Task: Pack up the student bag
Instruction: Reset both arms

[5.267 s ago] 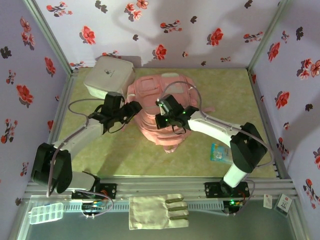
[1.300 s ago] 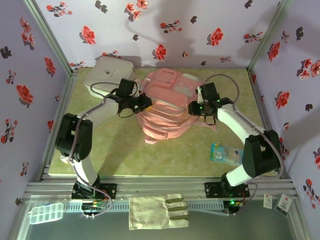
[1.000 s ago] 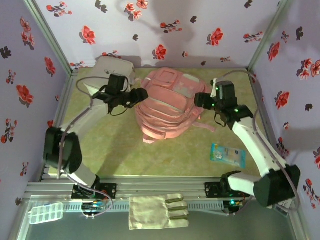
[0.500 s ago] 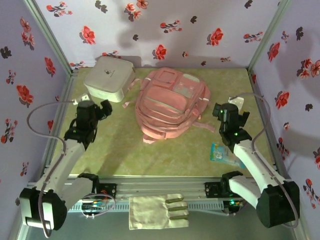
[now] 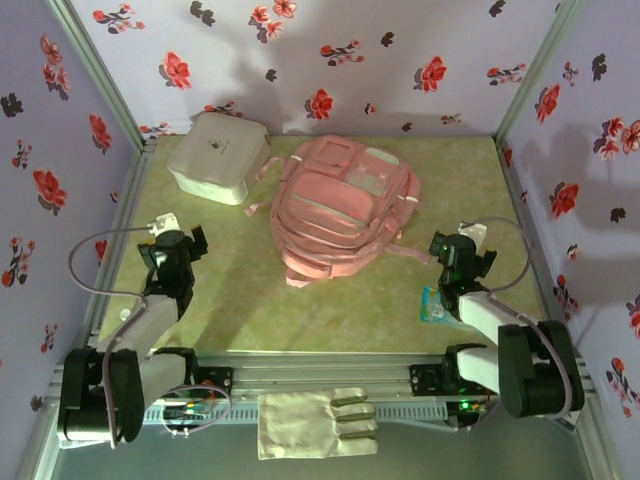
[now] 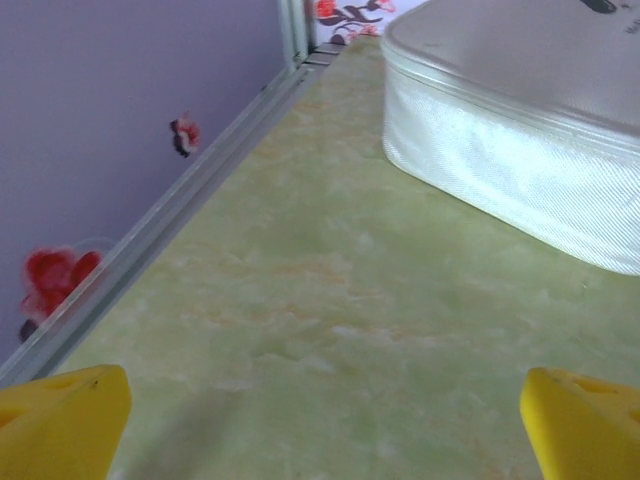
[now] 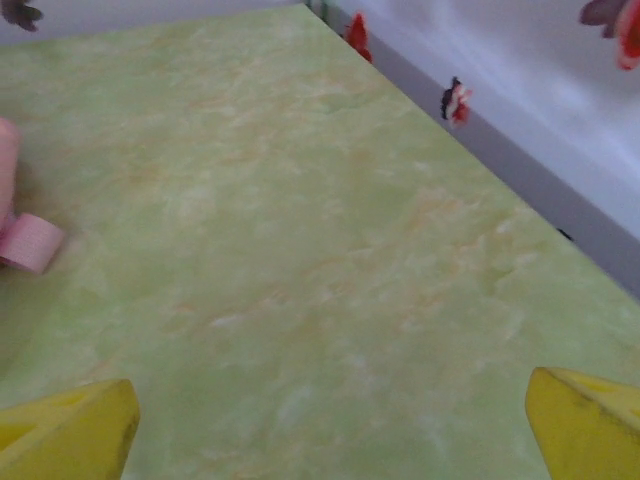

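The student bag, a large pink backpack with pale trim, lies flat in the middle of the green table with its straps spread toward the right. My left gripper rests low at the left, well clear of the bag, open with nothing between its yellow fingertips. The right gripper sits low at the right, beyond the bag's strap end, and it is open and empty too, its yellow fingertips wide apart over bare table.
A white rounded-square box stands at the back left, close ahead of the left gripper. A teal packet lies beside the right arm. A pale cloth and a clear organiser lie in front of the bases. Floral walls enclose the table.
Both arms have drawn back from the bag's sides, left arm to the left, right arm to the right. Both grippers have opened wide. The bag has turned clockwise and shifted slightly right.
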`<control>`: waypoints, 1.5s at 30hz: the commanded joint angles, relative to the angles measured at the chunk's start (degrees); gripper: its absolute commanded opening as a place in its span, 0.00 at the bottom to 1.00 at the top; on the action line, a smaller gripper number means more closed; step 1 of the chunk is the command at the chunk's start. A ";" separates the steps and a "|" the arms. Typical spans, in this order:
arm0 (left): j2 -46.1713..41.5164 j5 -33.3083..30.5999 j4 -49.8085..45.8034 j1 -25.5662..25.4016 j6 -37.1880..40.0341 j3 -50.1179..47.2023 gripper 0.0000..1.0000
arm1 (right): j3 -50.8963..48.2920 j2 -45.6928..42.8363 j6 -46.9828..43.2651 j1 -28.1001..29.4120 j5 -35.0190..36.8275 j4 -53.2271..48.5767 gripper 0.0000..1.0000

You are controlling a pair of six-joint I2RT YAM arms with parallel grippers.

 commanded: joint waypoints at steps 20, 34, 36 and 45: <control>27.28 13.68 35.37 1.68 9.80 0.14 1.00 | 3.98 21.34 -3.35 -4.51 -11.18 25.77 0.99; 26.86 13.24 28.71 2.56 8.31 3.05 1.00 | 5.17 21.61 -3.06 -4.33 -9.56 23.67 0.99; 26.76 14.68 27.38 3.22 7.80 3.65 1.00 | 5.20 21.60 -3.09 -4.33 -9.56 23.68 0.99; 26.82 16.27 26.82 4.05 7.35 3.92 1.00 | 5.06 21.53 -3.14 -4.33 -9.55 23.78 0.99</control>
